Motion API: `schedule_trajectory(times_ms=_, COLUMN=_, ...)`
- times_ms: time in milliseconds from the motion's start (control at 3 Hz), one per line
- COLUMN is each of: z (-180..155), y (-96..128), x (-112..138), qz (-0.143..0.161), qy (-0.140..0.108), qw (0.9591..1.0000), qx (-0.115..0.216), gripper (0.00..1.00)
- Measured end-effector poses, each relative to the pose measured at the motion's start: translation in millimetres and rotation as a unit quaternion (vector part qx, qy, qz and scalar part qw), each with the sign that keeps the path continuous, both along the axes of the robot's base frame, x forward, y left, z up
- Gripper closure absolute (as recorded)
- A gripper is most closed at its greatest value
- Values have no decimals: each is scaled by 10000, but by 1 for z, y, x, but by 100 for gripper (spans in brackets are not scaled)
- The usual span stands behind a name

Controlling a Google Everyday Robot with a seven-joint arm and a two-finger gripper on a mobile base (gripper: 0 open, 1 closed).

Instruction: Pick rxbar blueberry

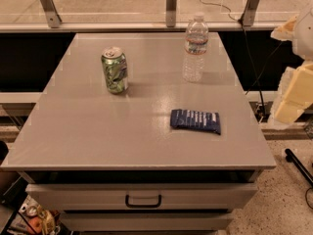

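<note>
The rxbar blueberry (195,121) is a flat dark navy-blue wrapped bar with rows of white text. It lies flat on the grey table top (98,131), right of centre and toward the front. My gripper (295,93) shows as cream-coloured parts at the right edge of the view, beyond the table's right side. It is raised and well to the right of the bar, touching nothing.
A green soda can (115,70) stands upright at the back left. A clear water bottle (195,48) stands at the back right. A drawer with a black handle (143,200) is below the table's front edge. A glass wall runs behind the table.
</note>
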State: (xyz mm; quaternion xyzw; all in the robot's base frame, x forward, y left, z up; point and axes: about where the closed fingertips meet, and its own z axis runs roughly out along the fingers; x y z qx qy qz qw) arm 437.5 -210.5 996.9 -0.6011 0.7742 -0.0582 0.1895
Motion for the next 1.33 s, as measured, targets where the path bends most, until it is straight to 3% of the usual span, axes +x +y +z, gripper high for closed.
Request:
schedule_trajectory(times_ms=333, z=0, y=0, x=0, qz=0, qy=-1, qw=10000, qx=1, gripper=0)
schedule_trajectory(times_ms=667, z=-2, y=-1, x=1, qz=35, qy=-103, qw=9991, qx=404, gripper=0)
schedule_trajectory(times_ms=1000, z=-13, y=0, x=4, qz=46, qy=-222, qw=9926, qx=1193, gripper=0)
schedule_trajectory(times_ms=1333, z=-25, y=9, x=12, qz=100, qy=-311, qw=9824, qx=1837, gripper=0)
